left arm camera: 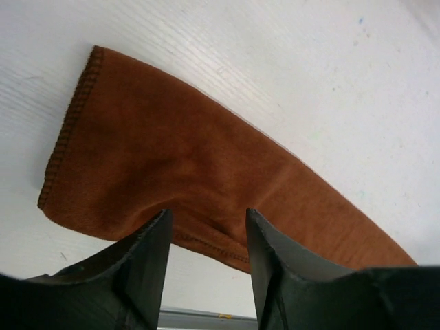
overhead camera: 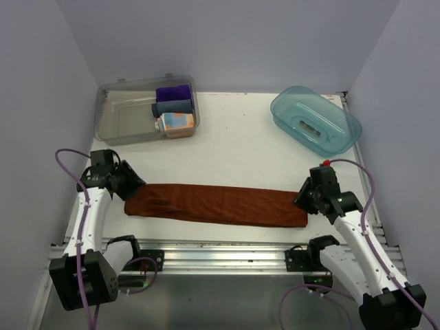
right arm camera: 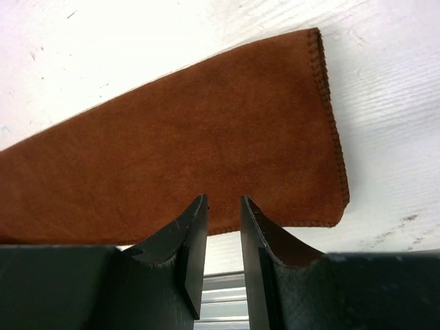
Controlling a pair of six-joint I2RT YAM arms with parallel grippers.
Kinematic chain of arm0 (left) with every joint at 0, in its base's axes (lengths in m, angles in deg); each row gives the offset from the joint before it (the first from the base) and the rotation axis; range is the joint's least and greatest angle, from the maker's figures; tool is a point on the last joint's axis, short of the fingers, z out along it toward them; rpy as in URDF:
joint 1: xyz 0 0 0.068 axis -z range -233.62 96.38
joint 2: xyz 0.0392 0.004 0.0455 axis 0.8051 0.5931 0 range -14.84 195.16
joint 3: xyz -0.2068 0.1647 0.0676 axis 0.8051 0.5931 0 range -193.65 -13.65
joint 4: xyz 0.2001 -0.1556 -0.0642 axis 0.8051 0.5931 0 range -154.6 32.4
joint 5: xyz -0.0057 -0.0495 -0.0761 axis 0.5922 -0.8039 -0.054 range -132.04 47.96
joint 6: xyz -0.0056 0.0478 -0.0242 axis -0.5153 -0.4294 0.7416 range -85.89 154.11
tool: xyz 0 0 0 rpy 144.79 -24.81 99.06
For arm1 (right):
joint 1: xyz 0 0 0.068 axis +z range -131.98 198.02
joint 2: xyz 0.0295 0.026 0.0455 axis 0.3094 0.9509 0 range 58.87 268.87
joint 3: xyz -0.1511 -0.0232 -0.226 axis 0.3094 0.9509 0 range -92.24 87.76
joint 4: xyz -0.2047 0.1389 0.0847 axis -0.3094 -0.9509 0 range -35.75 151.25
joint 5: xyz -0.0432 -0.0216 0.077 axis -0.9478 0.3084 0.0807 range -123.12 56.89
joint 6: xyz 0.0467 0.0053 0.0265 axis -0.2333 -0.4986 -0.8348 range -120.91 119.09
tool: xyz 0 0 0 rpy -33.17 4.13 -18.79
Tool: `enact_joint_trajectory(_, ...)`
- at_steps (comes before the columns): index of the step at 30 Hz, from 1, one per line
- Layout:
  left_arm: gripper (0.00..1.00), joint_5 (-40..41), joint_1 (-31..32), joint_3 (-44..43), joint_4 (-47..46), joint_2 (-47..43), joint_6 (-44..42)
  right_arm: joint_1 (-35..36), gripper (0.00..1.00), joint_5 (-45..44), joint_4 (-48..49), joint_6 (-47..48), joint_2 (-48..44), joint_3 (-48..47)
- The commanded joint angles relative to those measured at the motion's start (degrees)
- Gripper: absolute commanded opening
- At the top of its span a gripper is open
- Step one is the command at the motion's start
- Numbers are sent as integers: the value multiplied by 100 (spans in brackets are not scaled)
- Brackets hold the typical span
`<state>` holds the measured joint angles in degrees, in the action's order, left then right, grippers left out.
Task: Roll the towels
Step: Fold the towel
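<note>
The rust-brown towel (overhead camera: 213,204) lies folded into a long flat strip across the near part of the table. My left gripper (overhead camera: 133,185) is at its left end. In the left wrist view this gripper (left arm camera: 207,214) is open, its tips at the near hem of the towel (left arm camera: 179,158), which puckers a little between them. My right gripper (overhead camera: 304,199) is at the towel's right end. In the right wrist view it (right arm camera: 224,199) is open by a narrow gap, over the near hem of the towel (right arm camera: 192,144). The patterned towel (overhead camera: 175,122) lies rolled in the clear bin.
The clear plastic bin (overhead camera: 124,120) stands at the back left and also holds a purple cloth (overhead camera: 172,93) and a grey-blue cloth (overhead camera: 173,106). A teal basin (overhead camera: 337,124) stands at the back right. A metal rail (overhead camera: 220,254) runs along the table's near edge.
</note>
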<state>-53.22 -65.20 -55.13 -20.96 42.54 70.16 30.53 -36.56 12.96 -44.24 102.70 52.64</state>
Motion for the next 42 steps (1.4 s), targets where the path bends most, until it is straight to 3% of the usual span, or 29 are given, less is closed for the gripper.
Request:
enact_joint_trajectory(1,49,651,-12,52,-162,-44,209,146,30,-69,373,79,142,13)
enact_joint_trajectory(6,34,415,-20,69,-750,896,165,234,30,-296,820,298,687,-39)
enact_joint_trajectory(9,30,213,-29,69,-1172,1511,226,225,31,-481,1127,421,1161,-101)
enact_joint_trajectory(14,31,107,-29,-446,-1481,2791,271,24,31,-745,1759,562,2485,-180)
enact_joint_trajectory(23,32,37,-47,-1266,-1376,4017,60,-416,32,-781,2219,685,3481,-224)
enact_joint_trajectory(27,33,194,-82,-1591,-1087,3808,-54,-425,32,-684,2193,659,3483,-373)
enact_joint_trajectory(33,42,854,-143,-2023,-340,2965,-406,-416,33,-535,1991,730,3071,-558)
enact_joint_trajectory(39,45,1074,-205,-1208,302,1813,-152,-416,34,27,1982,712,2465,-374)
enact_joint_trajectory(41,50,1092,-205,-978,408,1462,120,-416,34,203,1947,686,2358,-338)
enact_joint_trajectory(42,64,1057,-205,-777,417,1373,182,-416,34,247,1946,694,2332,-338)
